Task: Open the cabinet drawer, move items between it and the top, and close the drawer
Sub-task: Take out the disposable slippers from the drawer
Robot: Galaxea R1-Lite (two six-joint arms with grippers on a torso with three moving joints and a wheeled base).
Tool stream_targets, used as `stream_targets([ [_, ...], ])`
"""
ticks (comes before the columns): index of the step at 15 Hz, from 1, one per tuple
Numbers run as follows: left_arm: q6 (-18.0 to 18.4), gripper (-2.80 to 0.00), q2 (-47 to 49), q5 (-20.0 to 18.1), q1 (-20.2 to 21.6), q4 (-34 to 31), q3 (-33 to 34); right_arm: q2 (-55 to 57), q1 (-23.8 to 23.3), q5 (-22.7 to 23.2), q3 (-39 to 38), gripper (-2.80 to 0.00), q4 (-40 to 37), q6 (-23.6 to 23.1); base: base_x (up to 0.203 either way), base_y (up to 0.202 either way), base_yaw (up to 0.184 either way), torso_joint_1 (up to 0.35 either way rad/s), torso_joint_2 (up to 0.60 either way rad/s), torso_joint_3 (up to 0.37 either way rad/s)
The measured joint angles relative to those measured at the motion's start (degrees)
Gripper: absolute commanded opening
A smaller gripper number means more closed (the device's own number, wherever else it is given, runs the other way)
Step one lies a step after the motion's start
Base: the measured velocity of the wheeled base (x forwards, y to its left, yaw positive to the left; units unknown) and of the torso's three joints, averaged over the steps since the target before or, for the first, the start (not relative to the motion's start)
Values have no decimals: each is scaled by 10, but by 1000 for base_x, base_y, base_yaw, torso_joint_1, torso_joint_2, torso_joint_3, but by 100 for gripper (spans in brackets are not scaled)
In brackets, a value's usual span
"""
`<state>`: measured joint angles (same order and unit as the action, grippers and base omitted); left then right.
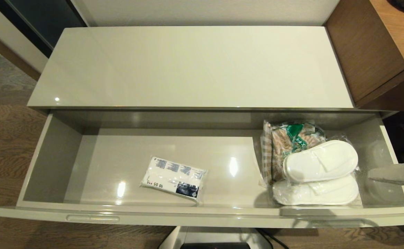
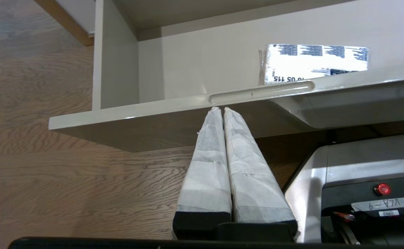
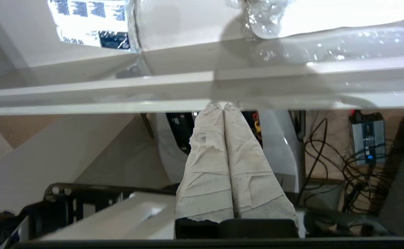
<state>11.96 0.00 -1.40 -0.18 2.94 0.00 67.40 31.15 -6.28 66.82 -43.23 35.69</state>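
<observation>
The cabinet drawer (image 1: 188, 212) stands pulled far out below the bare, glossy top (image 1: 191, 65). In it lie the tissue pack (image 1: 174, 178) (image 2: 314, 62) (image 3: 91, 22) near the middle and the wrapped white slippers (image 1: 319, 173) (image 3: 326, 14) at the right. My left gripper (image 2: 221, 109) is shut and empty. Its tips sit just under the left handle slot (image 2: 260, 92) (image 1: 93, 218), and it does not show in the head view. My right gripper (image 1: 369, 178) (image 3: 222, 104) is shut and empty at the drawer's right end, tips in the air.
A brown-and-green checked snack bag (image 1: 288, 138) lies under and behind the slippers. A brown wood desk (image 1: 378, 45) adjoins the cabinet on the right. My base (image 2: 361, 180) and loose cables (image 3: 330, 155) sit below the drawer front. Wood floor (image 1: 5, 138) lies to the left.
</observation>
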Motion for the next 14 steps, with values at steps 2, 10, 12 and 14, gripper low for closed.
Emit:
stream_targets([
  [2, 0, -280, 0, 0, 0, 0, 0, -13, -1, -7, 22, -280, -39, 2, 0, 0, 0, 0, 0, 0],
  [10, 0, -280, 0, 0, 0, 0, 0, -40, -17, -46, 90, -280, -145, 33, 0, 0, 0, 0, 0, 0],
  [12, 0, -280, 0, 0, 0, 0, 0, -50, -27, -46, 100, -280, -166, 37, 0, 0, 0, 0, 0, 0],
  [14, 0, -280, 0, 0, 0, 0, 0, -59, -37, -47, 117, -280, -192, 56, 0, 0, 0, 0, 0, 0],
])
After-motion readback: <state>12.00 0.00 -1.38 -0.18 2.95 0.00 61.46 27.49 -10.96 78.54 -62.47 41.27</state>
